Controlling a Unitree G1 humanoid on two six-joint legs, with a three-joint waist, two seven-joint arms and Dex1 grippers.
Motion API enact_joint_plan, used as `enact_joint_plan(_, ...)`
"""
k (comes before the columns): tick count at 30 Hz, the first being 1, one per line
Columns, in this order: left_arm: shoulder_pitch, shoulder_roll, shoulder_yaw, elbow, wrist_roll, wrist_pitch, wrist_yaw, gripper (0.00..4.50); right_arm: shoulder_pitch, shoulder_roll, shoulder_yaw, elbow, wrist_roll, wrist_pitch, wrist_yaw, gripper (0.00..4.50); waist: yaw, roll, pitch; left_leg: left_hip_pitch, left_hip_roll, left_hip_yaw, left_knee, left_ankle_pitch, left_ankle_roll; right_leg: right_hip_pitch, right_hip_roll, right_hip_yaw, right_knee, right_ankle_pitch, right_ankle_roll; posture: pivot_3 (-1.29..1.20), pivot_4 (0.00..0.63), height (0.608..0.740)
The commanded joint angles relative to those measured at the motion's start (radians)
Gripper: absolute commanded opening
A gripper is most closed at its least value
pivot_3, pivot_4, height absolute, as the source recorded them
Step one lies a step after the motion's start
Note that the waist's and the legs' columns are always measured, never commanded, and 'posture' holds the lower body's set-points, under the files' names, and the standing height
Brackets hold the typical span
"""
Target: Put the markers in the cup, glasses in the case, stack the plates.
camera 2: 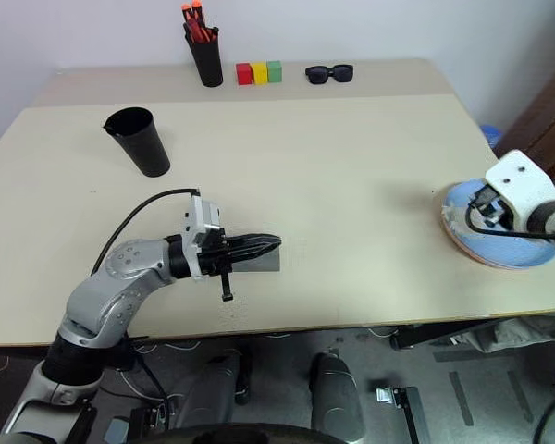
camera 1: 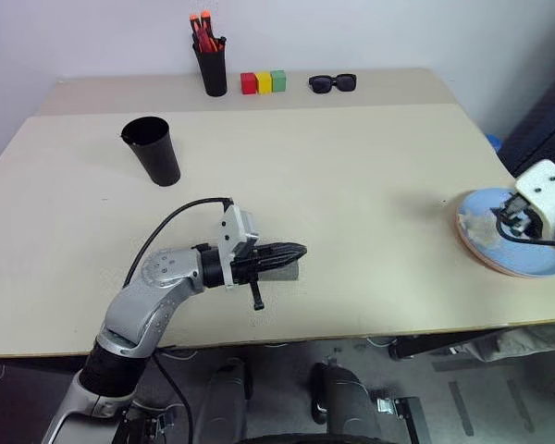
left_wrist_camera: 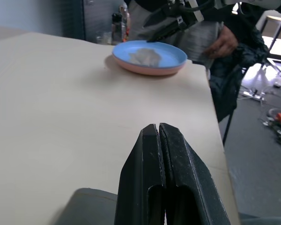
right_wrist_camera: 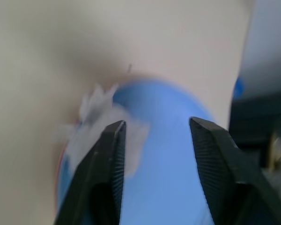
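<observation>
The left end effector [camera 1: 291, 250], fingers pressed together and empty, hovers over the grey case [camera 1: 282, 270]. The right end effector [right_wrist_camera: 154, 140] gapes empty above the stacked plates [camera 1: 486, 227]; that step looks done. The cup [camera 1: 153, 148] stands at the desk's far left.

I'm seeing the light blue plate [camera 1: 499, 242] sitting stacked on the pink plate [left_wrist_camera: 147, 70] at the tabletop's right edge; black cup [camera 1: 152, 149] standing upright far left; grey case [camera 2: 259, 262] lying near front.
</observation>
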Motion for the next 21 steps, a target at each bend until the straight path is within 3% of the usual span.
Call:
enact_joint_plan(1,0.033,0.026,0.102,-0.004,0.018,-0.049,0.048,0.0,-0.097,0.074,0.033,-0.021,0.057,-0.072,0.008,1.86,-0.003,0.0,0.0,0.0,0.0,0.0,0.0,0.0,0.0,0.0,0.0,0.0,0.0,0.0,0.0,0.0,0.15,0.74)
enact_joint_plan(10,0.226,0.121,0.366,-0.003,0.097,-0.122,0.191,0.0,-0.266,0.318,0.104,0.079,0.228,-0.114,0.097,1.86,-0.013,-0.001,0.001,-0.001,0.0,0.0,-0.001,0.001,0.001,0.0,0.0,0.0,0.0,0.0,0.0,0.0,0.15,0.74)
enact_joint_plan(14,0.312,0.127,0.44,-0.046,0.089,-0.125,0.229,0.0,-0.284,0.348,0.131,0.134,0.245,-0.148,0.151,1.86,-0.006,0.0,0.001,-0.001,0.0,0.0,-0.001,0.0,0.0,-0.001,0.0,0.0,0.0,0.0,0.0,0.0,0.15,0.74)
enact_joint_plan(21,0.381,0.086,0.46,-0.139,0.062,-0.085,0.31,0.0,-0.327,0.373,0.163,0.229,0.245,-0.188,0.194,1.86,-0.007,0.0,0.001,-0.001,0.0,0.0,-0.002,0.0,0.0,-0.001,0.0,0.0,-0.001,0.0,-0.001,0.0,0.15,0.74)
